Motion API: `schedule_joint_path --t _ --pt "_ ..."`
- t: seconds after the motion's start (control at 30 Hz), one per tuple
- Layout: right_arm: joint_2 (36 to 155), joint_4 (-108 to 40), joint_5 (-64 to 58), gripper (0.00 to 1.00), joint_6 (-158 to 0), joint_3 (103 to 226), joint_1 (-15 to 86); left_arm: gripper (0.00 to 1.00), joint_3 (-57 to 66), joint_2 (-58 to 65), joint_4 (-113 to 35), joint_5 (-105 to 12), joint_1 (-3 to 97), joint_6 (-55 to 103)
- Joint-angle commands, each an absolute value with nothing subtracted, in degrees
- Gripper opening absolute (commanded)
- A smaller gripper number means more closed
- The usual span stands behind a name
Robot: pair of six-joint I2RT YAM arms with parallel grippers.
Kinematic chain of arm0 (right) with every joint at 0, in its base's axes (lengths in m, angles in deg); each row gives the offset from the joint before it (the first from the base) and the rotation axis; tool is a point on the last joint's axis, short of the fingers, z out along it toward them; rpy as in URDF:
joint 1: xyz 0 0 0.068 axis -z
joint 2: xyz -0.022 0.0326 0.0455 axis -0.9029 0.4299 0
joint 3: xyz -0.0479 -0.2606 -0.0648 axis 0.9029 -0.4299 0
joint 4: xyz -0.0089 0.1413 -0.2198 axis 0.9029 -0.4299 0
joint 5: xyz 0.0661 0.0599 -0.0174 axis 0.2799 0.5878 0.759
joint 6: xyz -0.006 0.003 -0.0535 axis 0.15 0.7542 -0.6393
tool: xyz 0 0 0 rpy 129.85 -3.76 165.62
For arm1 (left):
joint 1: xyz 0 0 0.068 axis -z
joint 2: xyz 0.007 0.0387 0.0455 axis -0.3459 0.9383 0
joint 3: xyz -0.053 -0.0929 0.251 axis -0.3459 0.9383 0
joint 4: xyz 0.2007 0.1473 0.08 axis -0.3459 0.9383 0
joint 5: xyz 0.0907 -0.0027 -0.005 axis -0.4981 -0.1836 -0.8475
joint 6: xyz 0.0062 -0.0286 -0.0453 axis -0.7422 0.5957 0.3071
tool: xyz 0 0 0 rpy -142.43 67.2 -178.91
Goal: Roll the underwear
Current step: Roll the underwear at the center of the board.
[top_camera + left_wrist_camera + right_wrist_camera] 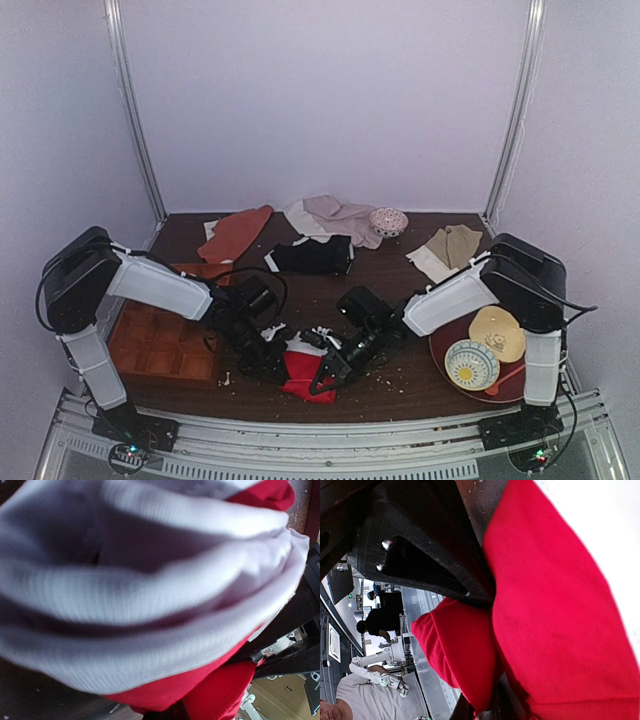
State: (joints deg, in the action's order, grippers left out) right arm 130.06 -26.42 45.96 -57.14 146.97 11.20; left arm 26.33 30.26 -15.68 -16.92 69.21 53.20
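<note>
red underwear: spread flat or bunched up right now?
Bunched, not spread: the underwear is a compact red lump between left gripper and right gripper; left wrist view shows white waistband in stacked folds. Neat roll: cannot tell.

Red underwear [304,368], seemingly white-banded

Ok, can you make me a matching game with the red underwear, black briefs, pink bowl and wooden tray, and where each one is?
1 red underwear
2 black briefs
3 pink bowl
4 wooden tray

A far back, to the right
B left side
C between the left gripper and right gripper
D middle of the table

Pairs: 1-C, 2-D, 3-A, 4-B.
</note>
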Motion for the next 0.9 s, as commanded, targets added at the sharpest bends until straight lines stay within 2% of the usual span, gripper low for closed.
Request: schedule_joint_path --t 0.0,0.5,0.67,0.87 --pt "135.7 -38.7 37.9 0.0 -55.8 145.1 13.1 0.0 26.5 30.9 -12.7 -20.8 69.3 53.6" --pt "138.8 -45.3 39.4 0.0 -57.4 148.8 14.7 0.0 23.4 20.8 -7.3 -27.6 67.1 51.7" --pt "139.3 -47.8 39.2 0.0 -58.6 150.7 14.8 0.0 25.3 15.6 -10.2 -29.1 67.1 49.3" --pt "140.5 -54.3 38.2 0.0 -61.5 155.2 14.9 0.08 29.7 13.9 -14.9 -28.3 67.1 48.8"
